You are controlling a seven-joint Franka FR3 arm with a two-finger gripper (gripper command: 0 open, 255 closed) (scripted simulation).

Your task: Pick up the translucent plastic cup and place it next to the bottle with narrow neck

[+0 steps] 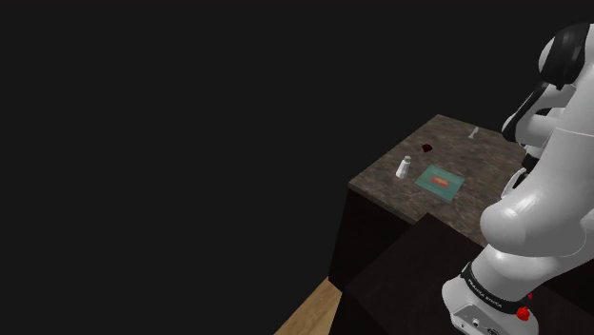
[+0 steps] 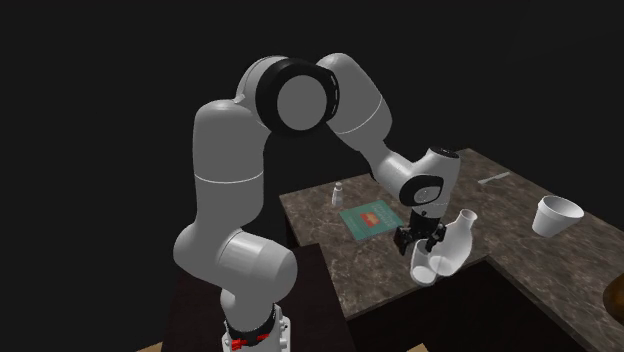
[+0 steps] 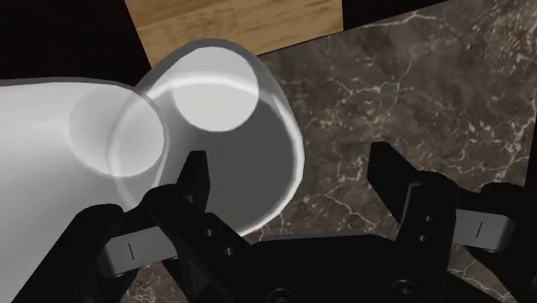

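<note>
In the wrist view a translucent cup (image 3: 225, 103) lies tilted with its mouth towards the camera, close to the edge of the dark marbled counter (image 3: 413, 95). A white bottle with a narrow neck (image 3: 52, 146) touches or overlaps the cup's far side. My black gripper (image 3: 293, 185) is open just above; one finger (image 3: 194, 182) stands in front of the cup's rim and the other (image 3: 391, 185) is over bare counter. Nothing is clasped. In the second exterior view the gripper (image 2: 420, 240) hangs beside the bottle (image 2: 458, 235), with the cup (image 2: 424, 266) just below it.
On the counter (image 2: 520, 265) stand a white cup (image 2: 557, 215), a small white bottle (image 2: 339, 193) and a teal mat (image 2: 370, 217). The shoulder view has the small bottle (image 1: 404, 167), the mat (image 1: 441, 180) and a dark red object (image 1: 426, 147). Wooden floor (image 3: 232, 21) lies beyond the counter's edge.
</note>
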